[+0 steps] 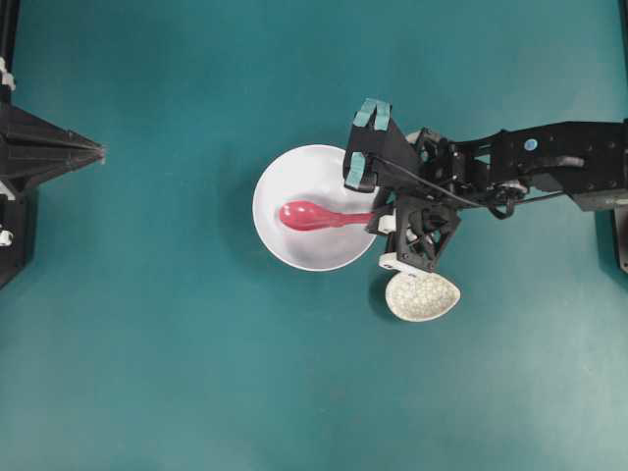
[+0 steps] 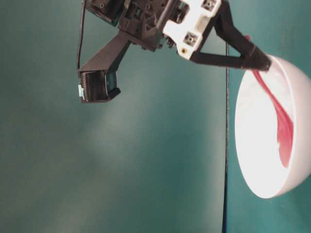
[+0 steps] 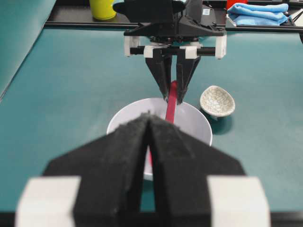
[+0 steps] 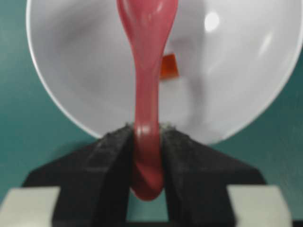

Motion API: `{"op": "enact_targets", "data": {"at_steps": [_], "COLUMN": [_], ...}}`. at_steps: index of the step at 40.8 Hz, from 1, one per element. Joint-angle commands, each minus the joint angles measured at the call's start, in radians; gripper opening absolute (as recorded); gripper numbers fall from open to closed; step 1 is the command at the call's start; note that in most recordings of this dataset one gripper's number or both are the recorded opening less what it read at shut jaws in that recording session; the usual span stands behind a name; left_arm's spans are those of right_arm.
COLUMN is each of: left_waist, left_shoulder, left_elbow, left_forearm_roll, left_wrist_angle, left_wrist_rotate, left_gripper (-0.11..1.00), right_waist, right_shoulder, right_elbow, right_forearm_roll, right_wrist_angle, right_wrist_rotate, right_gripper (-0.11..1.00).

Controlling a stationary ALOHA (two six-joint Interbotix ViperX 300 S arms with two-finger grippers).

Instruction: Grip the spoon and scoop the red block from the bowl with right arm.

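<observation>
The white bowl [image 1: 316, 169] stands mid-table. The pink-red spoon [image 1: 312, 215] reaches into it, scoop low over the bowl's floor and handle over the right rim. My right gripper [image 1: 376, 220] is shut on the end of that handle. In the right wrist view the black pads [image 4: 113, 146] clamp the spoon [image 4: 147, 71] on both sides. The small red block [image 4: 169, 66] lies on the bowl [image 4: 227, 85] floor just right of the spoon's neck, outside the scoop. My left gripper [image 1: 98, 152] sits shut and empty at the far left, with its tips [image 3: 149, 116] touching.
A speckled egg-shaped dish [image 1: 422, 294] sits just below the right wrist, close to the bowl. At the back edge, in the left wrist view, a yellow cup [image 3: 102, 8] and a blue cloth [image 3: 258, 13] rest on a black rail.
</observation>
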Motion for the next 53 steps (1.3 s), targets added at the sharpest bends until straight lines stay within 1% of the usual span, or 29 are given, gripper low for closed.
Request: {"op": "enact_targets", "data": {"at_steps": [1,5,8,10,12,17,22,29,33,38,43,53], "left_waist": [0.005,0.003,0.003,0.003,0.003,0.003,0.003,0.005,0.005,0.005,0.003,0.003], "left_shoulder": [0.003,0.005,0.005,0.005,0.005,0.006,0.008,0.006,0.008,0.008,0.009,0.008], "left_elbow": [-0.029,-0.029,-0.029,-0.029,-0.029,-0.029,-0.028,-0.028,-0.029,-0.028,-0.028,-0.028], "left_forearm_roll": [0.0,0.0,0.0,0.0,0.0,0.0,0.0,0.0,0.0,0.0,0.0,0.0], "left_wrist_angle": [-0.005,-0.005,-0.006,-0.006,-0.006,-0.009,-0.011,-0.012,-0.012,-0.012,-0.012,-0.012], "left_wrist_rotate": [-0.002,-0.002,-0.002,-0.002,-0.002,-0.002,-0.002,-0.002,-0.002,-0.002,0.0,0.0], "left_gripper": [0.0,0.0,0.0,0.0,0.0,0.0,0.0,0.0,0.0,0.0,0.0,0.0], "right_waist": [0.005,-0.002,-0.012,-0.023,-0.031,-0.055,-0.067,-0.083,-0.087,-0.092,-0.092,-0.092], "right_shoulder": [-0.055,-0.084,-0.095,-0.094,-0.087,-0.04,0.009,0.052,0.071,0.092,0.11,0.146], "right_elbow": [-0.054,-0.114,-0.173,-0.23,-0.265,-0.359,-0.428,-0.486,-0.497,-0.5,-0.5,-0.5], "right_forearm_roll": [0.0,0.002,0.002,0.005,0.006,0.028,0.032,0.051,0.066,0.1,0.115,0.114], "right_wrist_angle": [0.058,0.164,0.265,0.36,0.422,0.589,0.689,0.79,0.841,0.89,0.896,0.879], "right_wrist_rotate": [0.002,0.003,0.005,0.005,0.006,0.037,0.04,0.04,0.04,0.038,0.038,0.023], "right_gripper": [0.24,0.24,0.24,0.24,0.24,0.24,0.24,0.24,0.24,0.24,0.24,0.24]}}
